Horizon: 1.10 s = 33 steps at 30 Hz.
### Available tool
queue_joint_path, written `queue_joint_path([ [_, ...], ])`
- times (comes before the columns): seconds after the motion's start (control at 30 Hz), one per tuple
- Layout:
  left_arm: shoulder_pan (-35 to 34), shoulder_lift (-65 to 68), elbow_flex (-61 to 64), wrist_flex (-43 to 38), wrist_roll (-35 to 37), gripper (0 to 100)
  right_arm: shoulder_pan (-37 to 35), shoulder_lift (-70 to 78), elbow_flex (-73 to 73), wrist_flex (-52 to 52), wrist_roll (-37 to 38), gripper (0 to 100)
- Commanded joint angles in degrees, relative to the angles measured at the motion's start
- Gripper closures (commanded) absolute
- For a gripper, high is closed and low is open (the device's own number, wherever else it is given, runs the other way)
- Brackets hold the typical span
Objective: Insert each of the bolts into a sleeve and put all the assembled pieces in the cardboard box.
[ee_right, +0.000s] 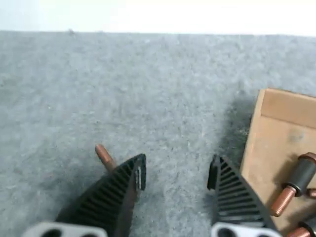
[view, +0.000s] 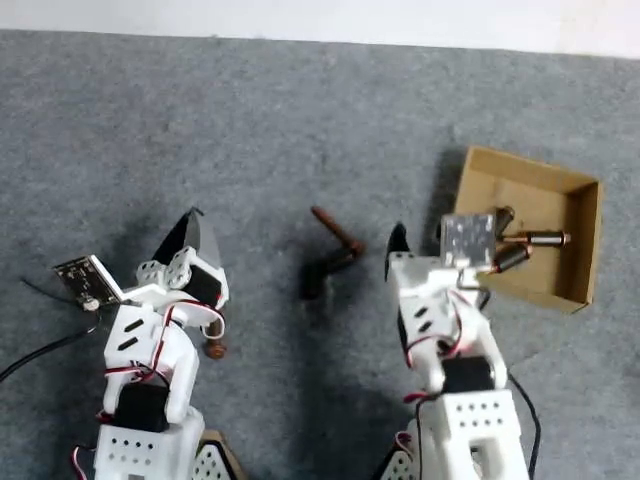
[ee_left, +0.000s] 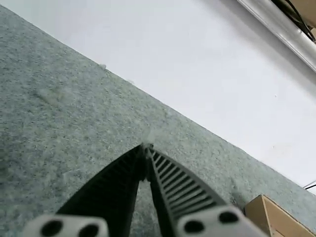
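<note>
A copper bolt [view: 335,230] lies on the grey carpet in the middle, its end touching a black sleeve [view: 320,274]. The cardboard box [view: 580,240] sits at the right and holds assembled bolt-and-sleeve pieces [view: 525,245]. My right gripper [ee_right: 177,173] is open and holds nothing. It hovers between the loose bolt [ee_right: 104,157] and the box [ee_right: 281,123], where pieces [ee_right: 296,180] lie. My left gripper [ee_left: 146,148] is shut on nothing and points across the carpet at the left [view: 195,218]. Another copper bolt [view: 215,349] peeks out beside the left arm.
The carpet ends at a white surface along the far side. The left wrist view catches a corner of the box [ee_left: 276,217]. Black cables [view: 40,350] trail off to the left of the left arm.
</note>
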Motion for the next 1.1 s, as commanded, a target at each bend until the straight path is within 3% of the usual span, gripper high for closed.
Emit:
queue_joint_path([
  [0.0, -0.22, -0.66, 0.92, 0.0, -0.53, 99, -0.75, -7.96, 3.91, 0.31, -0.44, 81.5],
  [0.43, -0.84, -0.66, 0.92, 0.7, -0.88, 99, -0.66, -26.77, 18.95, 0.92, -0.44, 81.5],
  [0.73, -2.59, -0.66, -0.31, 5.1, -10.46, 99, -0.75, -29.41, 19.03, 6.29, -0.44, 81.5],
  [0.97, -12.35, -0.66, -4.53, 13.98, -31.21, 99, -0.75, -29.32, 19.03, 6.37, -0.44, 81.5],
  [1.07, -12.62, -0.66, -5.05, 14.95, -33.85, 99, -0.75, -29.32, 19.03, 6.37, -0.44, 81.5],
])
